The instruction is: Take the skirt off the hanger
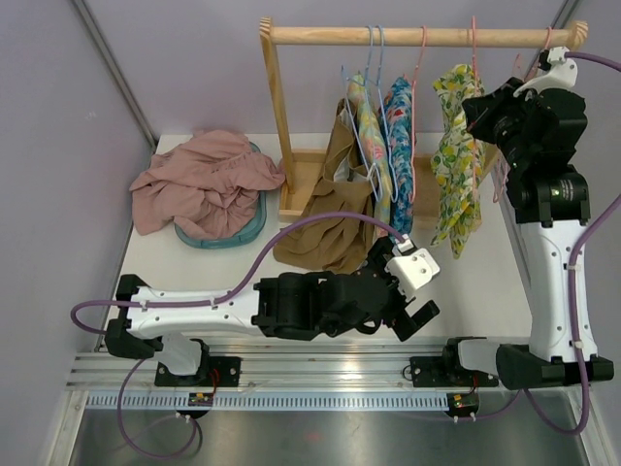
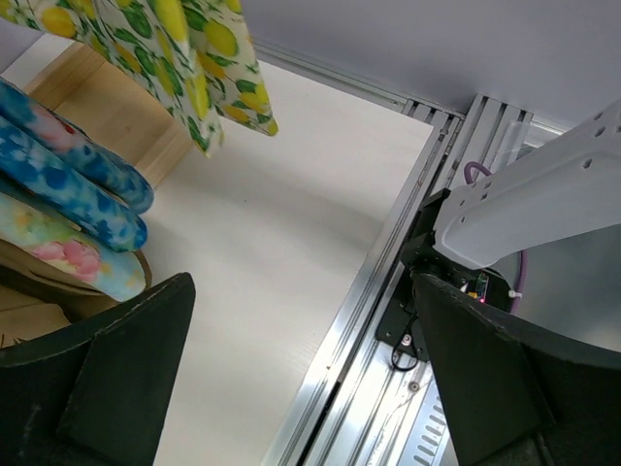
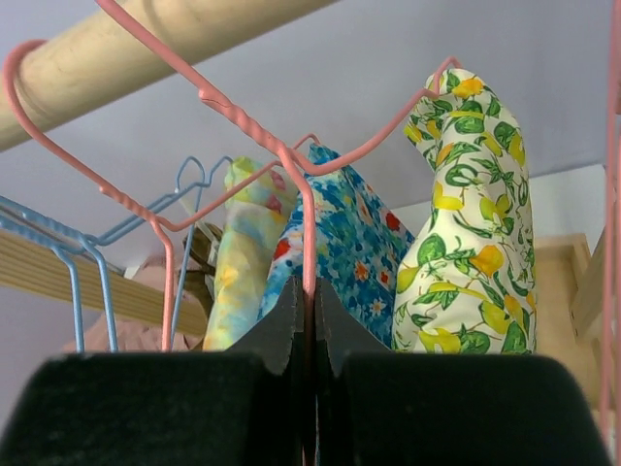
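The skirt (image 1: 454, 165), white with a lemon and leaf print, hangs from a pink hanger (image 3: 243, 121) on the wooden rail (image 1: 427, 36). In the right wrist view the skirt (image 3: 466, 243) drapes over that hanger's right arm. My right gripper (image 3: 310, 291) is raised beside the skirt's top (image 1: 477, 115), shut on a pink wire of the hanger. My left gripper (image 1: 417, 291) hovers high over the table in front of the rack, open and holding nothing (image 2: 303, 291). The skirt's hem (image 2: 194, 49) shows at the upper left of the left wrist view.
A blue floral garment (image 1: 400, 136), a pastel one (image 1: 369, 126) and a brown one (image 1: 335, 223) hang left of the skirt. A pink cloth pile (image 1: 209, 180) lies in a teal basin (image 1: 247, 231) at the left. The rack's wooden base (image 1: 310, 189) stands behind.
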`<state>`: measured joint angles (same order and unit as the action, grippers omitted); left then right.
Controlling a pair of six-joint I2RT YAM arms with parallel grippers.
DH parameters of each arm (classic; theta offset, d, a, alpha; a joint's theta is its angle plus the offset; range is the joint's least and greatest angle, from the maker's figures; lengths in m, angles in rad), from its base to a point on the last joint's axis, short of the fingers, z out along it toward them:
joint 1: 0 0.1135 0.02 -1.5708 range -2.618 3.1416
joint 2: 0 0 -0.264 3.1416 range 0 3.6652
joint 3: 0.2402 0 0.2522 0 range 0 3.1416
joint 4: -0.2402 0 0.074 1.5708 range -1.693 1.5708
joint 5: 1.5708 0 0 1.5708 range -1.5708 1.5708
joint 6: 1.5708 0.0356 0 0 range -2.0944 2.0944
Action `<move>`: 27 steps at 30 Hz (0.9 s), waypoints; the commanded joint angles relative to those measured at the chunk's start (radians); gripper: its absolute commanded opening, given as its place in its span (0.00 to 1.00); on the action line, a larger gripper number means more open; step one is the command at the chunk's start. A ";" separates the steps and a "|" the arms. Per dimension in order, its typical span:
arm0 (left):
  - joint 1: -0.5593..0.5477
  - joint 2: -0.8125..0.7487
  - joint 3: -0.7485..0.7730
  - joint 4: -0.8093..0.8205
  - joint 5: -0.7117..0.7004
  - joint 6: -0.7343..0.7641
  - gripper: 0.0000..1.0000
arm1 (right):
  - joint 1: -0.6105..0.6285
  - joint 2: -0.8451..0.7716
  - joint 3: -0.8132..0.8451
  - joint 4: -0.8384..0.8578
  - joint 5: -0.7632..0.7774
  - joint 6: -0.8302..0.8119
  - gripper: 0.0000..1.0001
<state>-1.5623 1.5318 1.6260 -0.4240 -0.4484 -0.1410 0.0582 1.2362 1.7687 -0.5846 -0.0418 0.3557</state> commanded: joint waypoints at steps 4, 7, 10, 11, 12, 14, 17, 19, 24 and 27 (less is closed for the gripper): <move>-0.007 -0.071 -0.078 0.073 -0.058 -0.025 0.99 | 0.002 0.068 0.117 0.330 0.026 0.020 0.00; -0.005 -0.085 -0.103 0.083 -0.068 -0.026 0.99 | 0.003 0.092 0.121 0.373 0.022 0.020 0.00; -0.005 -0.088 -0.121 0.088 -0.079 -0.022 0.99 | 0.005 0.089 0.101 0.405 0.010 0.035 0.00; -0.005 -0.088 -0.126 0.090 -0.082 -0.020 0.99 | 0.003 0.083 0.081 0.414 0.007 0.046 0.00; -0.004 -0.088 -0.127 0.096 -0.087 -0.017 0.99 | 0.003 0.075 0.071 0.414 0.005 0.052 0.00; -0.005 -0.090 -0.127 0.102 -0.099 -0.008 0.99 | 0.003 0.039 0.032 0.405 0.003 0.068 0.00; -0.005 -0.104 -0.138 0.138 -0.114 0.015 0.99 | 0.003 -0.036 -0.024 0.367 -0.007 0.094 0.00; -0.005 -0.111 -0.141 0.157 -0.124 0.035 0.99 | 0.003 -0.111 -0.063 0.353 -0.015 0.112 0.00; -0.005 -0.108 -0.141 0.234 -0.118 0.063 0.99 | 0.003 -0.260 -0.172 0.296 -0.047 0.169 0.00; -0.004 -0.084 -0.123 0.266 -0.069 0.057 0.99 | 0.003 -0.331 -0.201 0.272 -0.055 0.184 0.00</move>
<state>-1.5639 1.4593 1.4830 -0.2733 -0.5320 -0.0975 0.0582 0.9668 1.5684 -0.3695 -0.0719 0.5026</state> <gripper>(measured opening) 0.987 0.033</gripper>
